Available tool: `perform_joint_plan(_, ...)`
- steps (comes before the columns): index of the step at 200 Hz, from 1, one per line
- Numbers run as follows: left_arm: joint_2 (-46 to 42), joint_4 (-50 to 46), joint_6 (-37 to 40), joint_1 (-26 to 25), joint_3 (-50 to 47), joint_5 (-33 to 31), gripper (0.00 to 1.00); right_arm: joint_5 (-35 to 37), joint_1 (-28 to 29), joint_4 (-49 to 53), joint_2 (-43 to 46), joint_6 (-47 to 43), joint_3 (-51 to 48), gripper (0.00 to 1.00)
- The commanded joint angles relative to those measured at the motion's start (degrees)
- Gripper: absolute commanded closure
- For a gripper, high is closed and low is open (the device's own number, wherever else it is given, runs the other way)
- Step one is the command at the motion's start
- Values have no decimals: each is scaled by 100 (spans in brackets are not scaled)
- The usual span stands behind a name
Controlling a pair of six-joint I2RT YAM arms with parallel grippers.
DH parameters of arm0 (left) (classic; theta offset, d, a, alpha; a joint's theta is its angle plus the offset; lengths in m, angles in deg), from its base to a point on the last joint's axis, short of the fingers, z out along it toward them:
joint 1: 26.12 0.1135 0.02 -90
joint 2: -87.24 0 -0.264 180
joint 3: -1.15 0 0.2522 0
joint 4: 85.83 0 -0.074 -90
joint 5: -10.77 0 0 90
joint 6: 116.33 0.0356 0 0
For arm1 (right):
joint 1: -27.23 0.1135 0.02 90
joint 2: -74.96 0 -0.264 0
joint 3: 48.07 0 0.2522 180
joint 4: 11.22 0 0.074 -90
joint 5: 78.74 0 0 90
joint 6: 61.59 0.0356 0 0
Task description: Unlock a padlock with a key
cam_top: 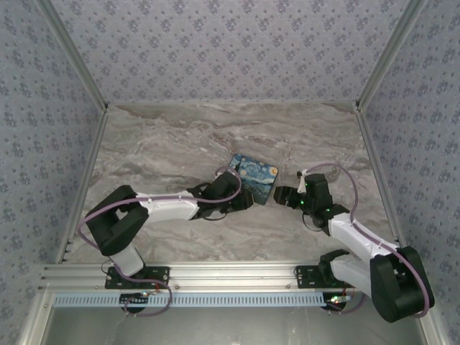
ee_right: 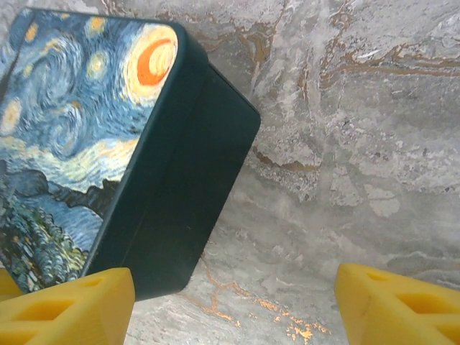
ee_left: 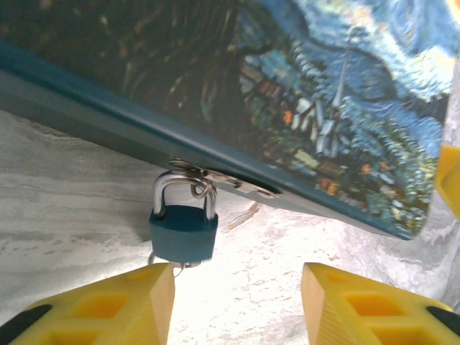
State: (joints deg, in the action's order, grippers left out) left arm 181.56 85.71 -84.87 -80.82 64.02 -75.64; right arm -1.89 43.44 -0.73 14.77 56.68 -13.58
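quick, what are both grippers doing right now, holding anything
left gripper: open, holding nothing, padlock just ahead of it
right gripper: open, holding nothing, box close beside it

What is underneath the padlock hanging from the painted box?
Grey metal bits poke out below the padlock, above the marble table. A yellow finger of the left tool covers the rest, so what they are is unclear.

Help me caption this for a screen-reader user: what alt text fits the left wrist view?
A small teal padlock hangs by its metal shackle from the latch on the edge of a starry-night painted box. Below it the left gripper holds its two yellow fingers apart over the marbled table, the padlock just above one fingertip.
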Motion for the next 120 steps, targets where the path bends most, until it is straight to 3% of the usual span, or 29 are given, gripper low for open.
perform_joint_plan(1,-621,-368,272,219,138,-34,46,-547,-193,-203,-7,190,177,20)
perform_joint_plan(39,-1353,-1166,813,1027,64,-218,31,-909,-346,-479,-258,427,242,6)
perform_joint_plan(60,-1485,-1295,1075,1655,66,28,24,-1012,-390,-565,-563,555,381,1)
perform_joint_plan(89,-1162,-1053,1412,2341,267,772,17,-1150,-383,-689,-1028,695,681,0)
perform_joint_plan(120,-403,-669,1611,2568,690,1385,16,-1249,-304,-636,-1638,649,1171,0)
